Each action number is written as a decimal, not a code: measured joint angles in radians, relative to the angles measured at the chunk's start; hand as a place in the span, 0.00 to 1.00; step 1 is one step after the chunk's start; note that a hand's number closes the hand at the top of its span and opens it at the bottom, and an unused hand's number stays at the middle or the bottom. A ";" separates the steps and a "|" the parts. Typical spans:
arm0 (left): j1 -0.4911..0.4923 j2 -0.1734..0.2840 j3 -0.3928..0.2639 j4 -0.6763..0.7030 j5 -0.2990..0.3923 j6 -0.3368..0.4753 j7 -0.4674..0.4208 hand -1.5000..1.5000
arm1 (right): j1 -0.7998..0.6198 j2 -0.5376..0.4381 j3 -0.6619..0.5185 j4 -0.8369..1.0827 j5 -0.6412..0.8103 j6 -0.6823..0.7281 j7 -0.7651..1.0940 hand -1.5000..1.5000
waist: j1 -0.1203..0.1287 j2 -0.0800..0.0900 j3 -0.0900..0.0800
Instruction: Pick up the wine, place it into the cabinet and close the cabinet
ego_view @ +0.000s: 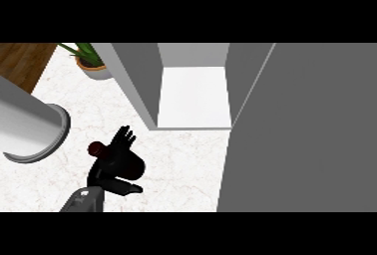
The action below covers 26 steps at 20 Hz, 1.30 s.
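The wine bottle stands on the marble counter at the lower left, seen from above with its dark red cap showing. My left hand is right against it. The fingers are straight and spread on its far side, and the thumb sticks out on the near side. The hand's black partly blends with the bottle's dark body, so the contact is hard to make out. The cabinet is open ahead, showing a bare white shelf. Its grey door swings out and fills the right side. My right hand is hidden.
A large white cylindrical vessel lies at the left edge, close to the bottle. A potted plant stands at the back left beside the cabinet's wall. Bare marble counter lies between the hand and the door.
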 measured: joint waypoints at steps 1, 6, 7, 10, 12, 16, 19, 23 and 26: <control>-0.001 -0.003 0.002 0.001 0.003 0.007 -0.006 1.00 | 0.000 0.001 -0.005 0.001 -0.001 0.002 -0.006 0.00 | 0.001 0.000 0.000; -0.027 -0.029 0.018 0.016 0.028 0.018 -0.004 1.00 | 0.018 0.003 -0.010 0.004 -0.005 0.012 -0.009 0.00 | 0.000 0.000 0.000; -0.041 -0.034 0.023 0.020 0.036 0.015 0.007 1.00 | 0.013 0.010 0.008 0.008 0.002 0.004 -0.007 0.00 | 0.001 0.000 0.000; -0.060 -0.051 0.024 0.040 0.044 0.004 0.018 1.00 | 0.021 0.008 0.002 0.010 -0.002 0.012 -0.016 0.00 | -0.001 0.000 0.000; -0.060 -0.056 0.016 0.032 0.044 -0.009 0.024 1.00 | 0.035 0.012 0.012 0.006 -0.001 0.011 -0.021 0.00 | 0.000 -0.001 0.000; -0.062 -0.074 0.004 0.001 0.054 -0.022 0.059 1.00 | 0.057 0.014 0.014 0.007 -0.001 0.021 -0.041 0.00 | 0.003 -0.001 0.001; -0.061 -0.077 0.019 -0.002 0.073 -0.011 0.051 1.00 | 0.033 0.003 -0.018 0.018 -0.012 0.028 -0.038 0.00 | 0.004 -0.001 0.001; -0.029 -0.058 0.110 -0.026 0.163 0.041 0.052 1.00 | 0.040 0.008 -0.013 0.016 -0.011 0.026 -0.037 0.00 | 0.012 -0.003 0.001; -0.002 -0.034 0.158 -0.054 0.213 0.062 0.048 1.00 | 0.034 0.008 -0.021 0.021 -0.012 0.027 -0.039 0.00 | 0.013 -0.003 0.001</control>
